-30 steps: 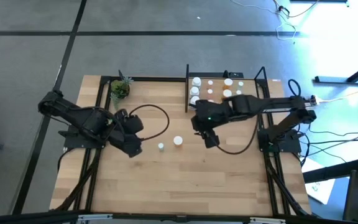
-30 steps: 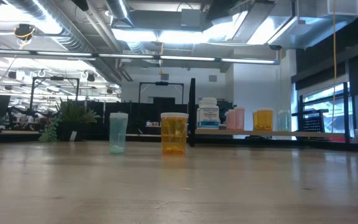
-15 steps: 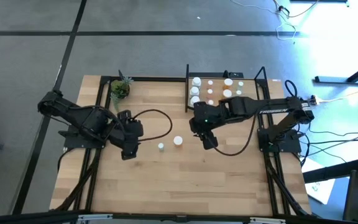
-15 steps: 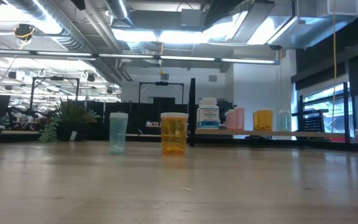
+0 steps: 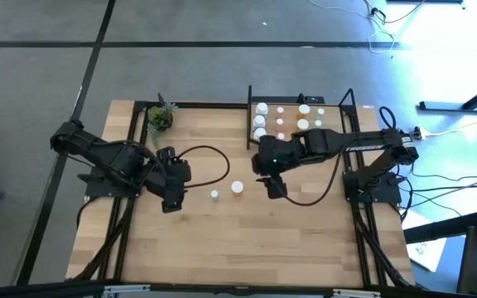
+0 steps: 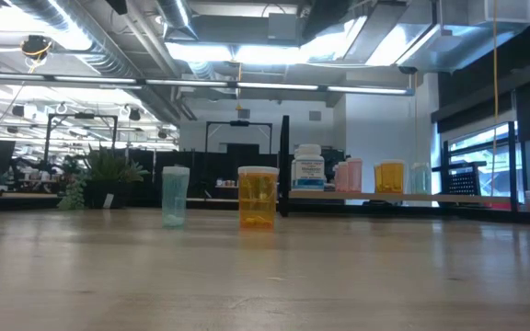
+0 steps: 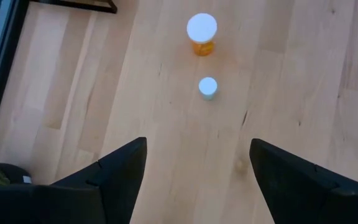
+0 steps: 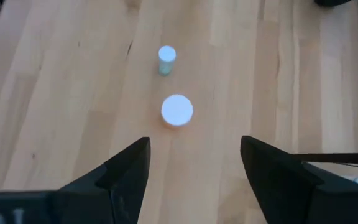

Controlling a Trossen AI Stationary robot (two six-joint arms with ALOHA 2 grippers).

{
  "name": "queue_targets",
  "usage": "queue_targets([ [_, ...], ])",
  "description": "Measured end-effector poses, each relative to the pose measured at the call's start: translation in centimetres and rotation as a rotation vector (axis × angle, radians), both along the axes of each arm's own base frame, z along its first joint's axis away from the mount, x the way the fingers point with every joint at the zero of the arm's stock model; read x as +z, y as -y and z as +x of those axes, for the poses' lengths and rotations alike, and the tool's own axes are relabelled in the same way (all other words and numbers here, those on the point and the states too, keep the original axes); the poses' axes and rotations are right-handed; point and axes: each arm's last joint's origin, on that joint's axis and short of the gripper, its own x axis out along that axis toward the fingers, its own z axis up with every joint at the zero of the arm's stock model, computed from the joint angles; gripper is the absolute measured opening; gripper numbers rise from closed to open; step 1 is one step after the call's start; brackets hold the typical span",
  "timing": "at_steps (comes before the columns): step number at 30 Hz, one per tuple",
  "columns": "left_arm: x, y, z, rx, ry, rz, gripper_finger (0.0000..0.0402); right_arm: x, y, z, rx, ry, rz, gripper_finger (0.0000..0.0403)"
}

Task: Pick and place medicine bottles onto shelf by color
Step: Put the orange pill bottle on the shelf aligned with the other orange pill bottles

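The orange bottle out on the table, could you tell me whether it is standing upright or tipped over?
Upright. The low view shows the orange bottle standing on its base, cap on top; the left wrist view shows its round white cap from above.

The left arm reaches in from the table's left edge, elbow bent, its dark two-fingered tool (image 5: pixel 172 201) hanging over the left-middle of the light wooden table (image 5: pixel 222 240), pointed down, fingers (image 7: pixel 120 174) spread apart with nothing between them; the right arm stretches long from the right edge toward the centre, forearm nearly level, its dark two-fingered tool (image 5: pixel 273 187) tipped downward near the table's middle, fingers (image 8: pixel 129 168) likewise wide and empty; only the right arm's fingers show in the low view, at its top edge.
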Motion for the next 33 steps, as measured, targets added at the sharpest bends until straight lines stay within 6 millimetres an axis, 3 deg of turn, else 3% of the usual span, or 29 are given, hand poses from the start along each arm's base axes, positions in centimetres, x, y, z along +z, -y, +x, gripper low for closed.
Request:
queue_targets([
  [13,0.0,0.0,0.0,0.000,0.000,0.000,0.0279,0.4,-0.1,0.6,-0.128,0.072,0.107,0.0252],
  [21,0.0,0.0,0.0,0.001,0.002,-0.002,0.0279,0.5,-0.1,0.7,-0.106,0.089,0.123,0.0252],
  [26,0.1,0.1,0.2,0.001,0.017,-0.009,0.0279,0.4,-0.6,0.7,0.055,0.080,0.077,0.0254],
  [33,0.1,0.1,0.2,0.001,0.027,-0.013,0.0279,-1.0,-0.9,1.9,0.041,0.044,0.096,0.0307],
])
